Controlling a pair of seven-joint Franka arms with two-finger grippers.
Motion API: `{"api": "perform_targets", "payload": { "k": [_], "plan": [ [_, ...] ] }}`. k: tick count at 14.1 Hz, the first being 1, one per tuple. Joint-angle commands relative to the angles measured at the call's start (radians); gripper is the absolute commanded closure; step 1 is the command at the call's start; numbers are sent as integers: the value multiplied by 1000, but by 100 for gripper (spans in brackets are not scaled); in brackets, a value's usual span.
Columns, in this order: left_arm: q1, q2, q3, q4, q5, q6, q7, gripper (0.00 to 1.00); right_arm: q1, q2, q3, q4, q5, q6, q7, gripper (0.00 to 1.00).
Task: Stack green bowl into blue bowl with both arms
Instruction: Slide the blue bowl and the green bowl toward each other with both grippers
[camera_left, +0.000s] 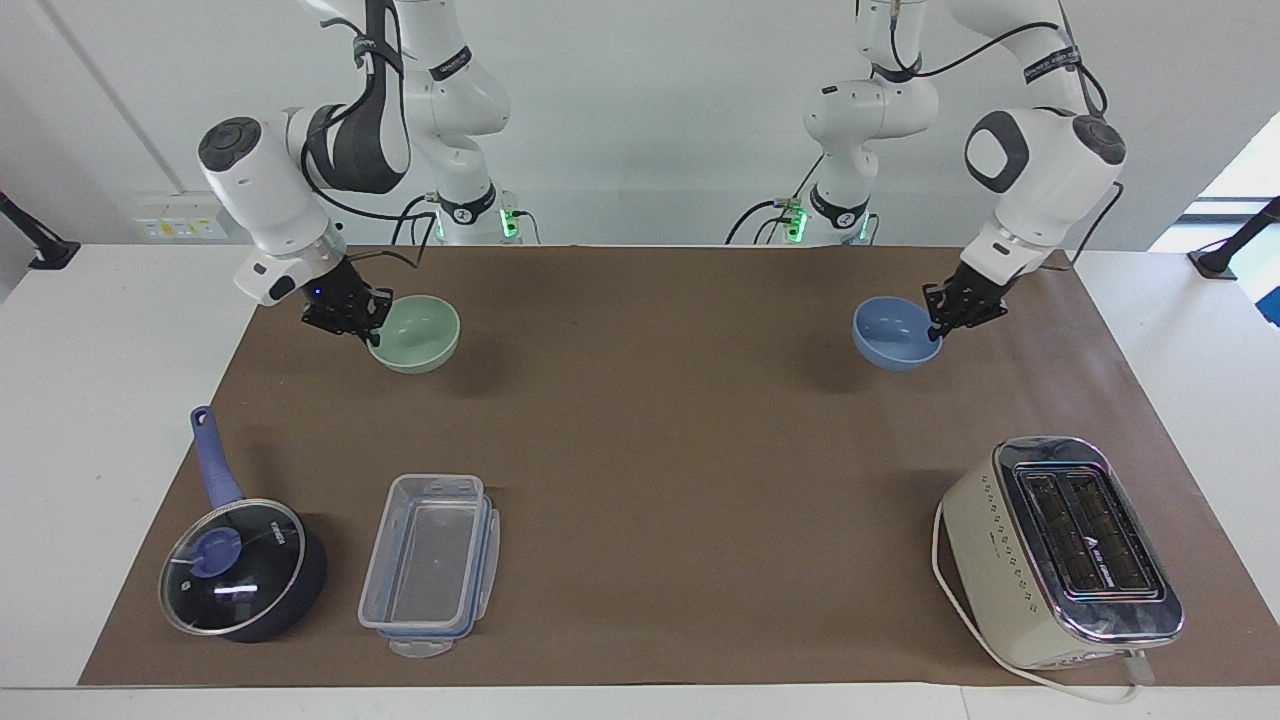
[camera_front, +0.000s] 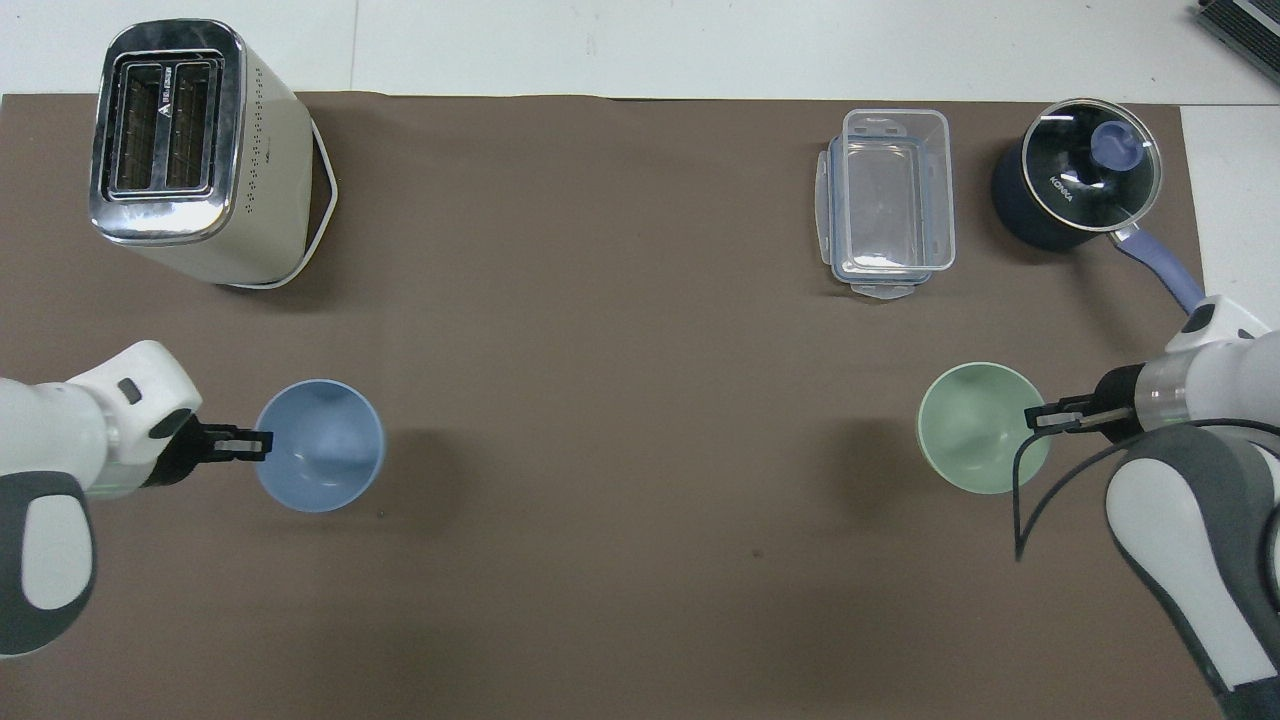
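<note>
— How is the table seen?
— From high across it facing the robots, and steeply from above their end.
— What is shared?
— The brown paper mat, viewed half-turned.

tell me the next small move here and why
Probably carry both bowls on toward the middle of the mat. The right gripper holds the green bowl by its rim, the left gripper holds the blue bowl, both look lifted, and a wide stretch of brown mat separates them.
</note>
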Motion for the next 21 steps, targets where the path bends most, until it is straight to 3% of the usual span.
{"api": "perform_targets", "payload": {
  "k": [1, 4, 8, 12, 16, 17, 18, 19, 21],
  "plan": [
    [-117, -12, -24, -8, 21, -3, -174, 100, 51, -3, 0, 13, 16, -14, 68, 100],
    [-270, 13, -43, 7, 21, 33, -383, 100, 97, -3, 0, 13, 18, -5, 117, 100],
    [-475, 172, -43, 59, 75, 177, -686, 100, 150, -5, 0, 12, 59, -1, 173, 100],
    [-556, 307, -44, 129, 120, 271, -828, 100, 154, -5, 1, 12, 62, 2, 173, 100],
    [-582, 358, -49, 129, 118, 330, -831, 100, 207, -5, 1, 13, 62, 5, 222, 100],
    [-582, 358, -49, 129, 117, 328, -836, 93, 222, -5, 1, 13, 62, 5, 229, 100],
    [-582, 358, -50, 130, 107, 328, -839, 59, 224, -5, 1, 12, 62, 7, 239, 100],
    [-582, 358, -49, 135, 107, 327, -841, 32, 233, -5, 7, 13, 62, 7, 245, 100],
    [-579, 350, -47, 159, 107, 305, -828, 0, 246, -6, 21, 13, 62, 9, 283, 100]
  ]
}}
